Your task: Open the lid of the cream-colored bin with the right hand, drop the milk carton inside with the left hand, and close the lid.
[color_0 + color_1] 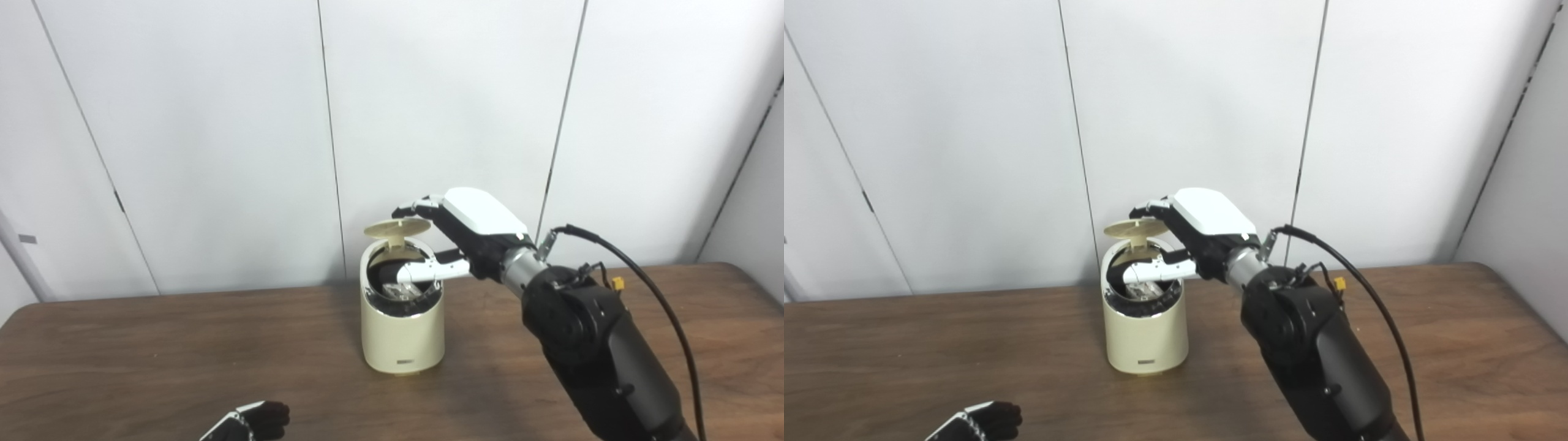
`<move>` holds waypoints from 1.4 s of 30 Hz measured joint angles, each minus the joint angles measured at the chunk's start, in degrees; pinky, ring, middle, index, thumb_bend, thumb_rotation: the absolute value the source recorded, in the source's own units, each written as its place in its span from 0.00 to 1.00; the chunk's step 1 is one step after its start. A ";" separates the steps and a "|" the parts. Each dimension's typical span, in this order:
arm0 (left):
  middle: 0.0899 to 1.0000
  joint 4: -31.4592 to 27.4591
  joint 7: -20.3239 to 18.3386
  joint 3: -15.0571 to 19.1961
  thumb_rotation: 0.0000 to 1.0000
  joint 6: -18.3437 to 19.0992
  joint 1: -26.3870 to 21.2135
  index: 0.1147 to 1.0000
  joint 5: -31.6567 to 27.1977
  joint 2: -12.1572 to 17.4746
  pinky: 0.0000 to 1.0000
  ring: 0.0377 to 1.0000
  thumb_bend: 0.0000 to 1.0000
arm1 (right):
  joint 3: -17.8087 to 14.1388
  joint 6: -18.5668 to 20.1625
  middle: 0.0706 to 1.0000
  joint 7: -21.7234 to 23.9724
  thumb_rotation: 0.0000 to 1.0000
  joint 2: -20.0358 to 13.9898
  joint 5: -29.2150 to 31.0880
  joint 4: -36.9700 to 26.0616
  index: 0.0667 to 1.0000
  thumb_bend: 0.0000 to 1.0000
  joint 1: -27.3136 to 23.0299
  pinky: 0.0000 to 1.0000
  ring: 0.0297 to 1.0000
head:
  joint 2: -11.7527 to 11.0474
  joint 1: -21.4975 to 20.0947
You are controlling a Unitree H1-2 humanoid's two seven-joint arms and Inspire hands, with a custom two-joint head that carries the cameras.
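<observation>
The cream-colored bin [401,337] stands on the brown table, a little left of centre. Its round lid [395,228] is raised above the opening. My right hand [465,236] reaches in from the right. Its fingers rest on the lid's right edge, and its thumb [432,269] stretches across the open mouth below. Inside the dark opening lies a pale, greyish thing [401,289], perhaps the milk carton; I cannot make it out clearly. My left hand [254,422] lies low at the bottom edge, mostly cut off, with nothing visible in its curled fingers.
The brown table [153,355] runs the full width, with a rounded right edge. White wall panels stand right behind the bin. A black cable [649,288] loops over my right forearm.
</observation>
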 measured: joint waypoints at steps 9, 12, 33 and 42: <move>0.66 -2.31 0.05 0.37 0.80 -0.89 0.30 0.63 0.08 -0.41 0.66 0.68 0.40 | 0.04 0.00 0.81 0.62 0.89 -1.14 0.73 -2.48 0.78 0.83 2.79 0.87 0.89 | 0.97 0.44; 0.67 -4.53 0.08 0.34 0.79 -0.74 0.37 0.63 0.03 -0.67 0.65 0.68 0.39 | 0.03 0.02 0.80 1.03 0.87 -1.24 0.74 -3.82 0.78 0.82 3.56 0.87 0.89 | 1.58 0.62; 0.64 -7.53 0.28 -0.05 0.78 3.34 1.03 0.61 0.85 -1.02 0.63 0.67 0.39 | 1.28 -3.55 0.82 0.28 0.85 -3.58 0.14 -2.75 0.79 0.76 9.49 0.85 0.88 | 3.69 2.29; 0.63 -8.61 0.78 -0.64 0.77 3.50 1.05 0.60 1.49 -1.35 0.59 0.65 0.36 | 3.81 -10.22 0.94 -4.73 0.72 -4.70 -6.73 -2.10 0.84 0.73 12.84 0.86 0.95 | 3.87 2.81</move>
